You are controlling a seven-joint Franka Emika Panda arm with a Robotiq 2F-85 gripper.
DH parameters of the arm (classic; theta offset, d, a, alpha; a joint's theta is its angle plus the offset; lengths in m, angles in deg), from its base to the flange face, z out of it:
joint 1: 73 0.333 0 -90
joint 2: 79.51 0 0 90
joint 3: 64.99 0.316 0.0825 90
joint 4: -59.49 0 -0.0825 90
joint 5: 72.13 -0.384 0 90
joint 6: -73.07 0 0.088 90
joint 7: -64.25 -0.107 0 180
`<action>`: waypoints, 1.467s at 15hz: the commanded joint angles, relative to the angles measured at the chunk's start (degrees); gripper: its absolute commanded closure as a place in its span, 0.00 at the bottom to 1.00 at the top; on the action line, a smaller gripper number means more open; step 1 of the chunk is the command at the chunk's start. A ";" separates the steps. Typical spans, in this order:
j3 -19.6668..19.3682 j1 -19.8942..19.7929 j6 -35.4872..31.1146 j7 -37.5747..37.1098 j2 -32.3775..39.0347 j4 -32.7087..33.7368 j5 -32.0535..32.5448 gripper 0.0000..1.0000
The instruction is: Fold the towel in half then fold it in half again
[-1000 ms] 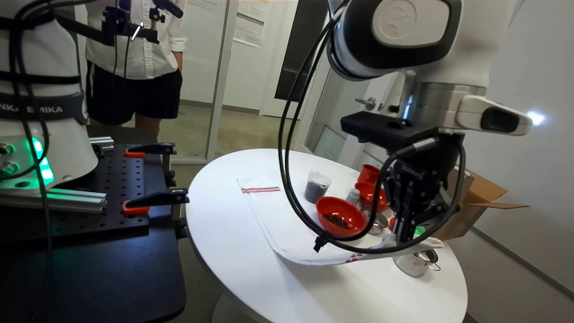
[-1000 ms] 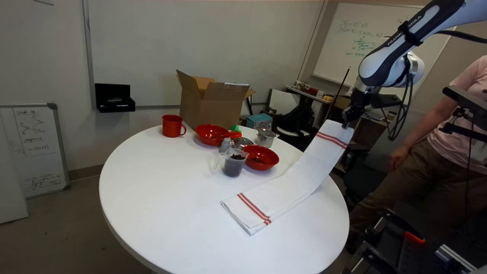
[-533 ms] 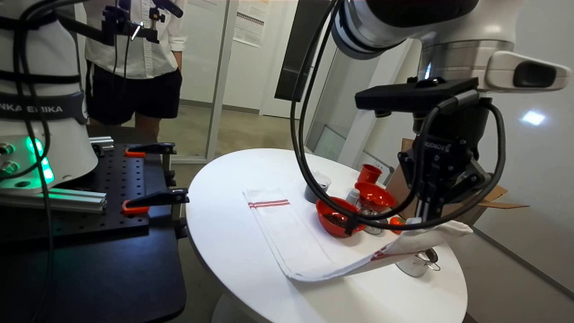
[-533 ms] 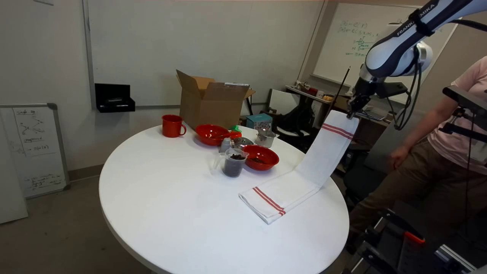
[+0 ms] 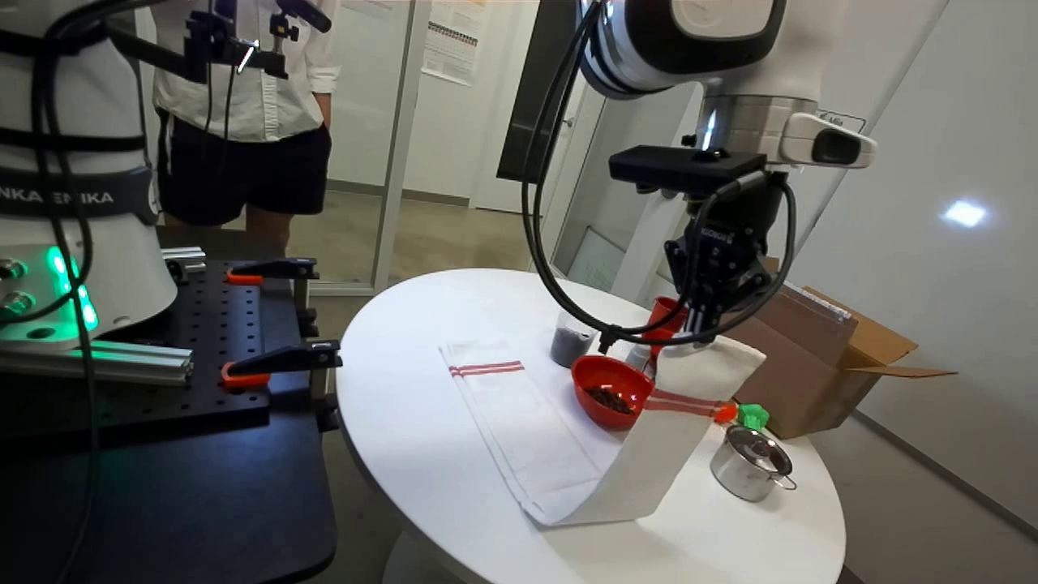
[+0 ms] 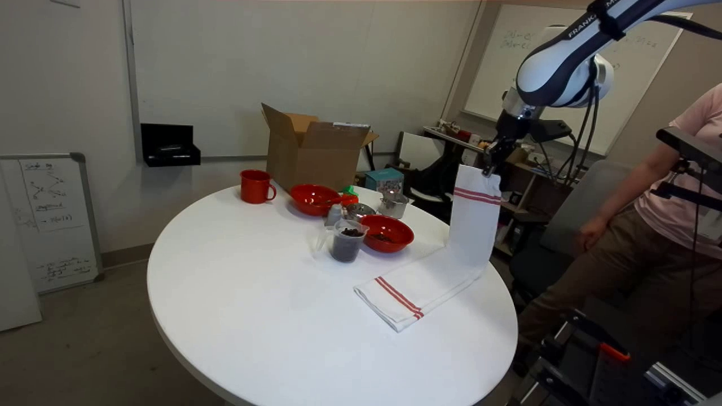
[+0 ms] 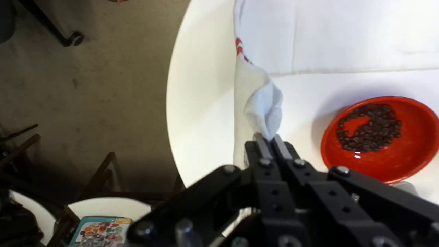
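Round table [image 6: 254,338] (white), whiteboard [image 6: 304,62] behind.

Wrist view: towel [image 7: 346,37] runs off top and right; the pinched bit is hidden inside the end effector [image 7: 270,140]. In an exterior view, lifted part of towel covers one side of a red bowl [image 5: 594,412]. Table [image 5: 454,495] cut by bottom border, both exterior views. Cardboard box [image 6: 330,160]: inside mostly hidden. Standing person [image 5: 243,97] cropped at top. Small whiteboard [image 6: 62,239]: writing too small to read.
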 commanded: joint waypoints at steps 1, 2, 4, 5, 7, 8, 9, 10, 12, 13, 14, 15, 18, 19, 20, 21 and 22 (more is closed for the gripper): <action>2.25 0.57 0.98 3.57 -3.09 -2.98 -4.33 0.99; 2.73 0.70 0.62 4.07 -3.99 -4.20 -5.23 0.99; 3.20 1.02 0.24 4.76 -5.68 -6.53 -6.39 0.99; 3.43 1.15 0.21 5.16 -6.49 -7.63 -6.96 0.99; 3.90 1.58 0.47 6.33 -8.08 -9.76 -8.30 0.99; 4.61 1.70 0.70 8.14 -8.63 -10.68 -10.17 0.99; 4.72 1.93 0.71 8.93 -9.04 -11.37 -11.05 0.99; 4.57 1.57 0.66 10.19 -9.47 -11.82 -12.97 0.99; 3.60 2.60 0.12 7.63 -7.17 -10.08 -10.63 0.96; 3.57 2.62 0.12 8.02 -7.54 -10.46 -11.01 0.96; 3.52 2.61 0.12 8.20 -7.79 -10.69 -11.20 0.96; 3.48 2.60 0.13 8.27 -7.90 -10.81 -11.27 0.99; 4.00 4.67 -0.16 4.76 -8.10 -11.99 -8.13 0.99; 4.36 5.14 -0.35 4.99 -8.00 -12.30 -8.42 0.99; 4.68 5.86 -0.46 4.59 -7.83 -12.77 -8.36 0.99; 5.10 6.48 -0.73 4.87 -7.70 -13.32 -8.96 0.99; 5.54 7.14 -1.05 4.92 -7.56 -13.92 -9.52 0.99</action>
